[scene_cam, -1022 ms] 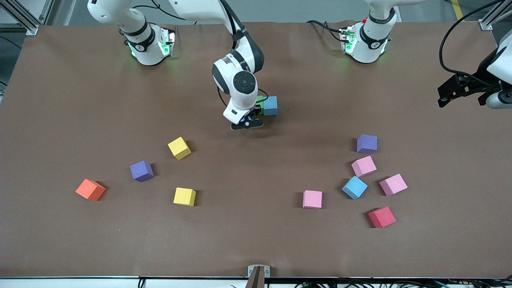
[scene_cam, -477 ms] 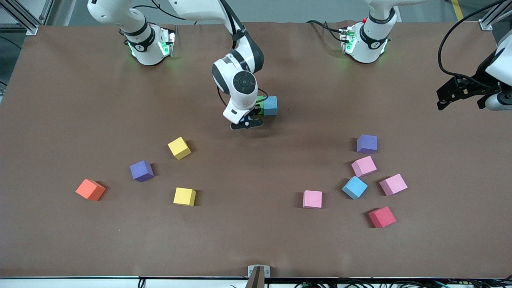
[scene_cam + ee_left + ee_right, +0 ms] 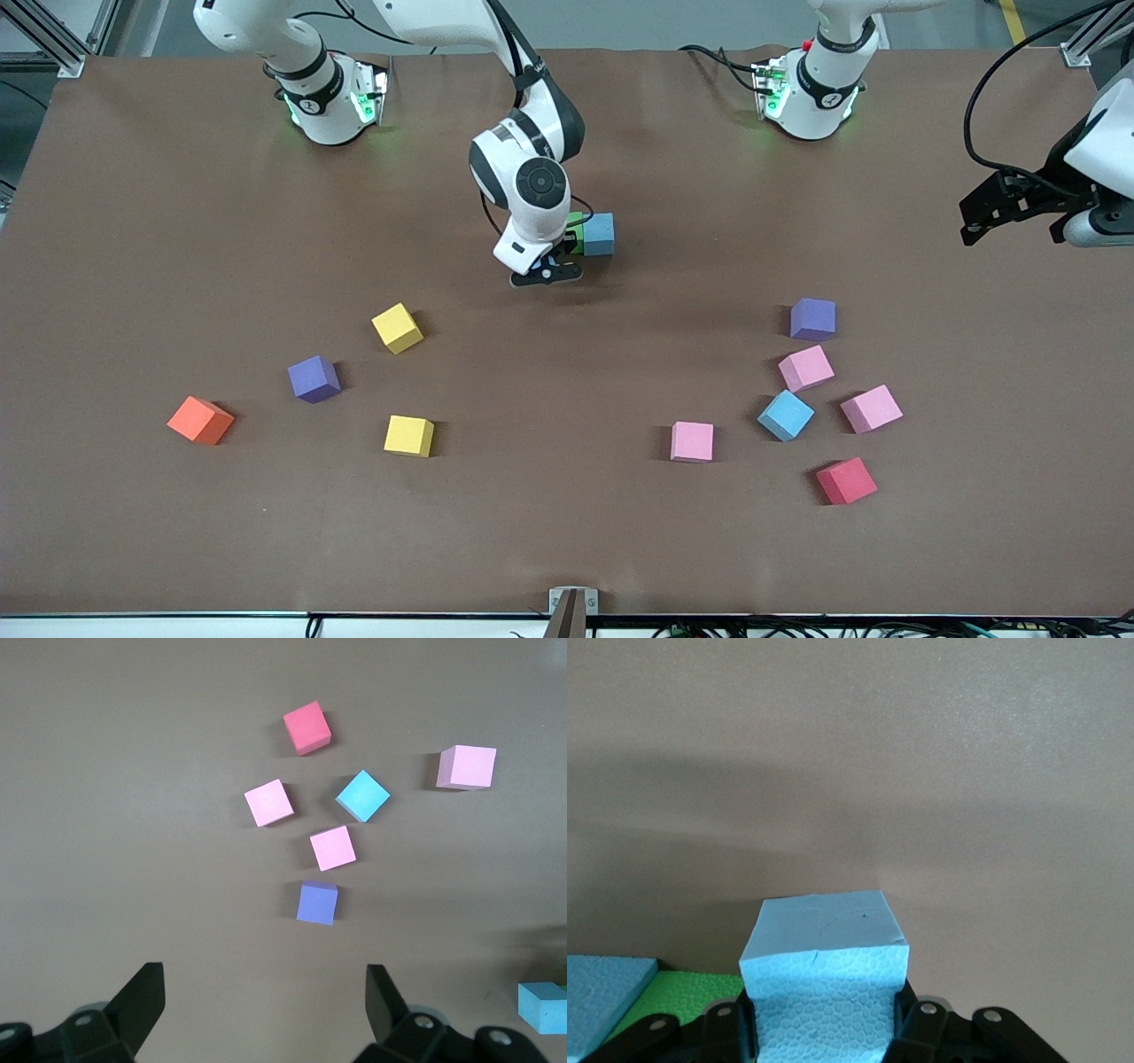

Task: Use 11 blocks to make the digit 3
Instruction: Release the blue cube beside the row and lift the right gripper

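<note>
A: Where is the block in hand?
B: The right gripper (image 3: 824, 1028) has its fingers clenched on a light blue block (image 3: 824, 966), low over mid-desk (image 3: 133, 221), beside the green block (image 3: 673, 997) and blue block (image 3: 600, 234).
A: Handling?
B: Probably light, soft foam; grip opposite flat faces gently.
A: The left gripper (image 3: 266, 1010)?
B: Fingers released, waiting above the purple block (image 3: 317, 903) and pink blocks (image 3: 332, 848).

No legible text, labels or numbers anywhere
</note>
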